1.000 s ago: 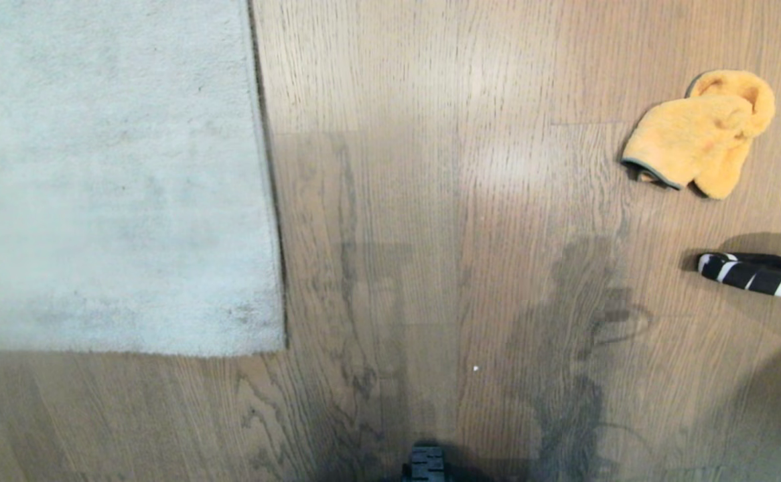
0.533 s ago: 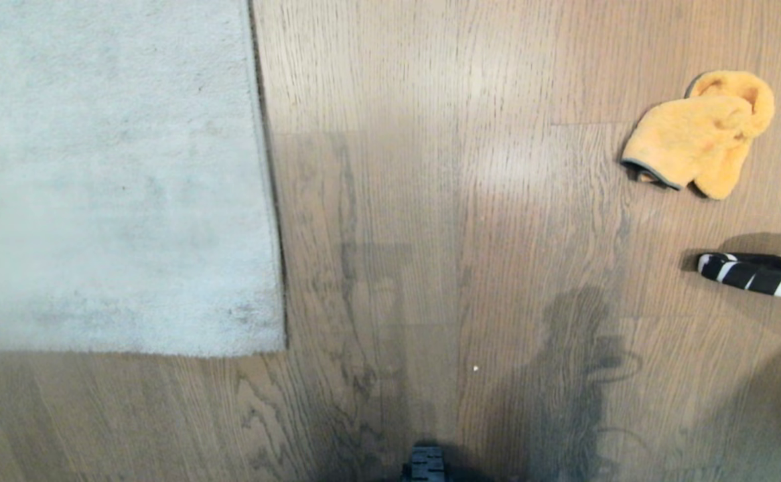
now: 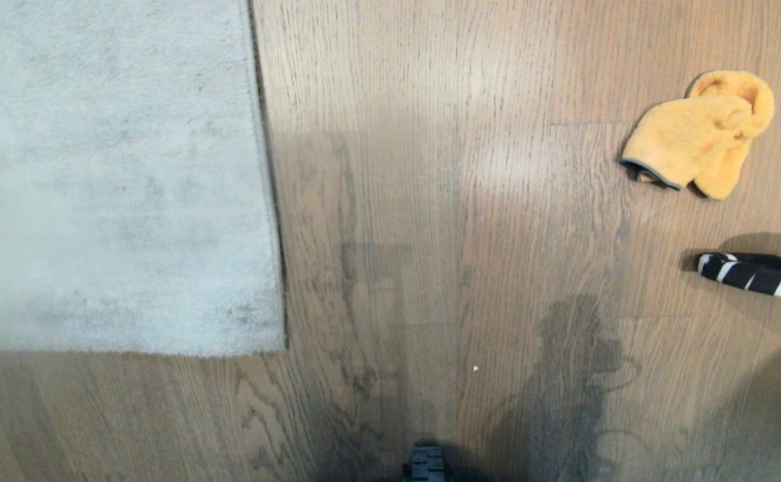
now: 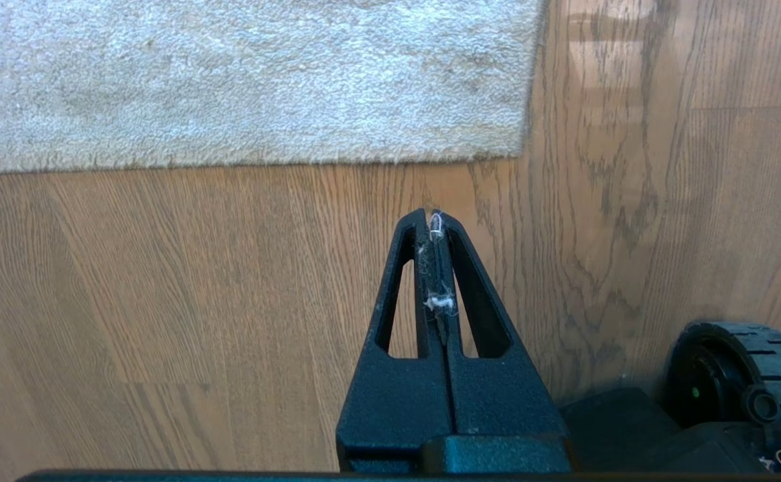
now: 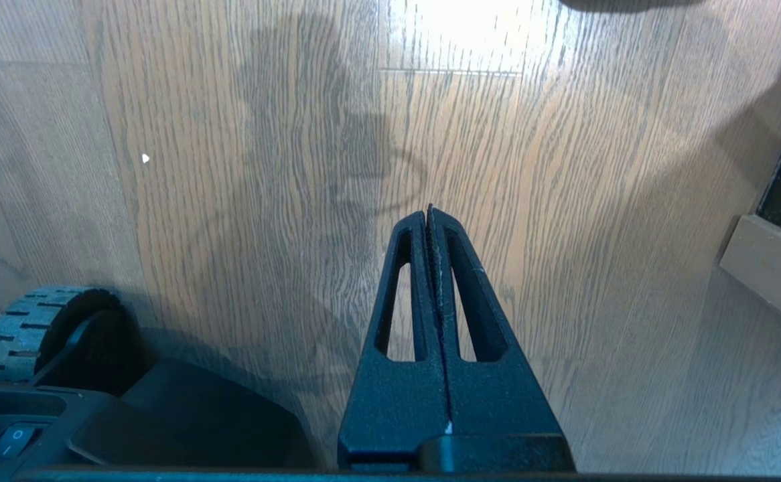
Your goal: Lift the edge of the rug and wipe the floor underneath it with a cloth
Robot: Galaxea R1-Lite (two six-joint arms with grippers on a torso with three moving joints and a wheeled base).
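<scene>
Brown oak-look floor (image 3: 431, 201) with dark wavy grain and a slight sheen. Pale grey short-pile rug edge (image 3: 276, 268), square corner flat on the planks, far left. Crumpled orange-yellow cloth (image 3: 698, 134), dark-trimmed, lies well apart at far right; on its near side a black-and-white striped object (image 3: 745, 273), cut off by the frame. Left tool (image 4: 433, 217) and right tool (image 5: 429, 213) hang pressed together, empty, above bare planks; lint clings to the left.

Left claw (image 4: 435, 217): fingers pressed fully together, pointing forward and down, holding nothing, with white lint caught along the seam. Right claw (image 5: 429, 211): likewise closed tight and empty. Neither arm appears in the head view.
</scene>
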